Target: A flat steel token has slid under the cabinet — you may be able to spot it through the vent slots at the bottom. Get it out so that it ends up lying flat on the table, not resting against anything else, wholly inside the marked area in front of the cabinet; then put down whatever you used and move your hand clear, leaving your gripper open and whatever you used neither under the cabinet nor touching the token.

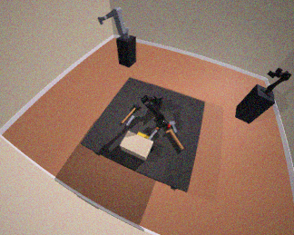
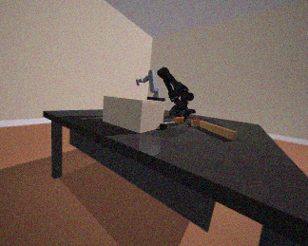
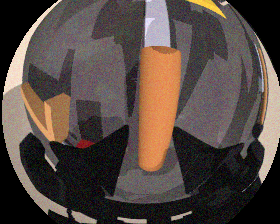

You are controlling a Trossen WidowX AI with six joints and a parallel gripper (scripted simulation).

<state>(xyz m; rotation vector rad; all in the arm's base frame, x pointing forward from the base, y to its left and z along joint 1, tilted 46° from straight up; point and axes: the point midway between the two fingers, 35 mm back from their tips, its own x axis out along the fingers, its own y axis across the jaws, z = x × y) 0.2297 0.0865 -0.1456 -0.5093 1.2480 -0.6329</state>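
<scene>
A tool with an orange handle [image 1: 158,128] [image 2: 179,120] [image 3: 159,100] and a flat grey blade [image 3: 157,25] lies on the table, its blade pointing toward the cabinet. My gripper [image 3: 151,129] is open around the handle, one finger on each side, with a gap showing at the left finger. The handle looks very near the right fingertip. The beige cabinet [image 1: 136,145] [image 2: 123,114] stands beyond the blade. A yellow marking [image 1: 143,135] [image 3: 212,7] shows beside the cabinet. The token cannot be made out in any view, and the vent slots are not visible.
A long wooden-handled tool [image 1: 176,140] [image 2: 218,129] with a red part [image 3: 86,144] lies on one side of the arm. Another orange-handled tool [image 1: 128,115] and a grey-blue piece [image 1: 131,120] lie on the other side. The dark table [image 1: 112,96] carries everything.
</scene>
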